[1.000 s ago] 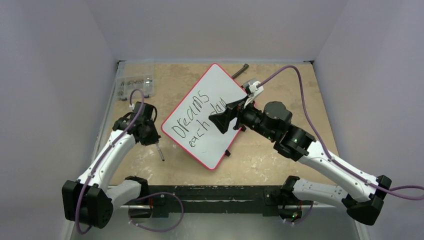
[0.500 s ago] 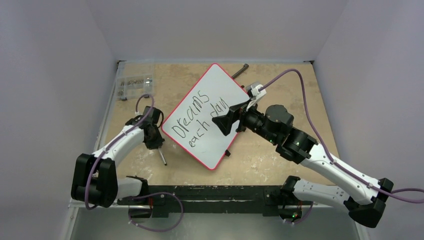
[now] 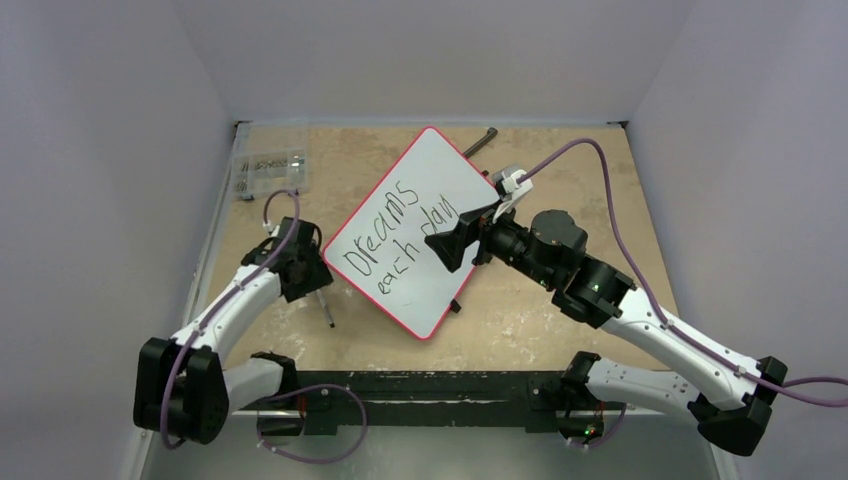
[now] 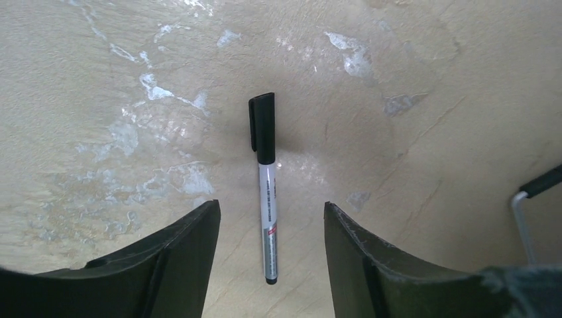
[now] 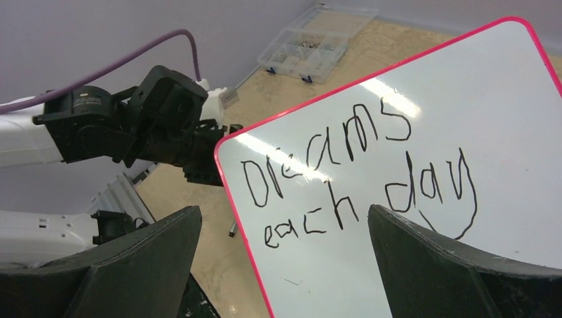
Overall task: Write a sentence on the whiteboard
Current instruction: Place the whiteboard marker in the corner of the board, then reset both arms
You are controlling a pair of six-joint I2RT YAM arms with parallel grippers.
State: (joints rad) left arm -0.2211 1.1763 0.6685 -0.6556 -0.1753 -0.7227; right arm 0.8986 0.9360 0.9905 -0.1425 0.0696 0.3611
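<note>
My left gripper (image 4: pixel 270 207) is hovering near the desk's (image 3: pixel 560 160) left edge, fingers standing apart w/ the marker (image 4: pixel 266 189) lying flat between them, untouched — slim grey barrel, black cap. My right gripper (image 5: pixel 283 211) is hanging spread wide over the whiteboard (image 3: pixel 425 175), gripping nothing. The board — glossy white, thin red rim, rounded corners — is propped skewed mid-desk, one corner nearing the far edge. The sentence (image 5: pixel 358 175) is running across it in black strokes. Bare, mottled beige desk is stretching along the right edge.
</note>
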